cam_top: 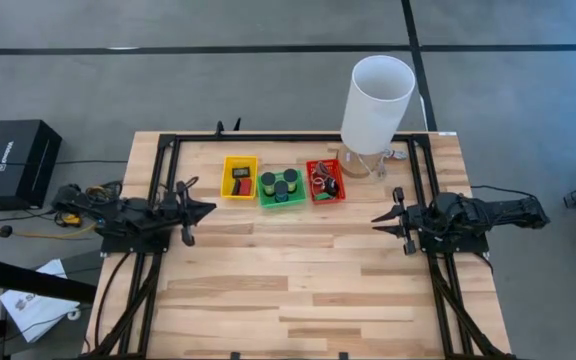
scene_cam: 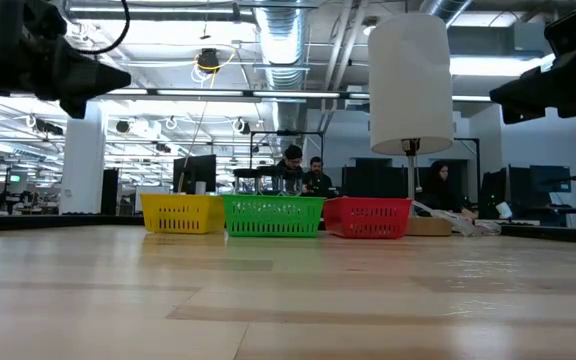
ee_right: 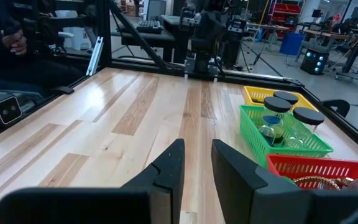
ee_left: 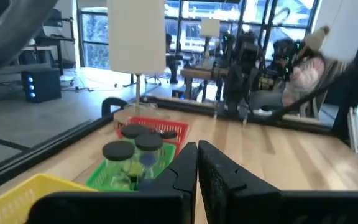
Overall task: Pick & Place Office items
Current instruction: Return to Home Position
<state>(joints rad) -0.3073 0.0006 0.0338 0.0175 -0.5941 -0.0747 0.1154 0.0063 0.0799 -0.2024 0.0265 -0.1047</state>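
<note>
The black box point(cam_top: 23, 150) at the left edge of the high view carries a white mark, too small to read. The office items lie in three trays, in a row at the upper centre of the bench point(cam_top: 298, 280). A black rectangle point(cam_top: 239, 172) and a red rectangle point(cam_top: 240, 187) are in the yellow tray point(cam_top: 224, 178). Clear jars point(cam_top: 281, 186) with black lids stand in the green tray point(cam_top: 282, 205), and thin rings point(cam_top: 320, 180) lie in the red tray point(cam_top: 330, 199). The left gripper point(cam_top: 208, 208) hovers at middle left, fingers closed together and empty. The right gripper point(cam_top: 376, 220) hovers at middle right with a narrow gap, holding nothing.
</note>
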